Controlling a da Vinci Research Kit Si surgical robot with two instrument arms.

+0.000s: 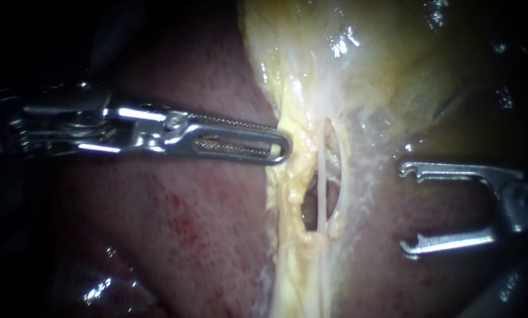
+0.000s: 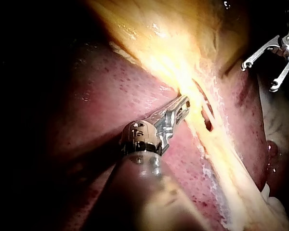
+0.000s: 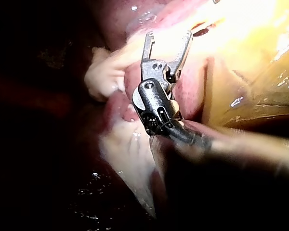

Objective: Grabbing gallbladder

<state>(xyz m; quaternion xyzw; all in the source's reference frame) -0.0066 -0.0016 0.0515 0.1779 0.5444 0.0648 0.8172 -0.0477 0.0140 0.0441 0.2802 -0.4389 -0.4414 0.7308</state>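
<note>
The glistening yellow-tan gallbladder point(image 1: 393, 65) rests on dark red liver point(image 1: 187, 235). The left instrument point(image 1: 278, 144) has its slotted steel tool pressed together, its tip gripping the fatty fringe point(image 1: 287, 176) under the gallbladder. The right instrument point(image 1: 406, 209) has its tool spread and empty beside it. Best to open the left tool, take a full bite, then close gently.

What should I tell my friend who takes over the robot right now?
Left instrument: shut, tip against the yellow tissue edge below the gallbladder; it holds a bit of that edge.
Right instrument: wide open over the liver, apart from the yellow tissue.
A thin tube crosses a window in the tissue between them.
Done: yellow tissue gripped below the gallbladder.
Left: grab the gallbladder.
</note>
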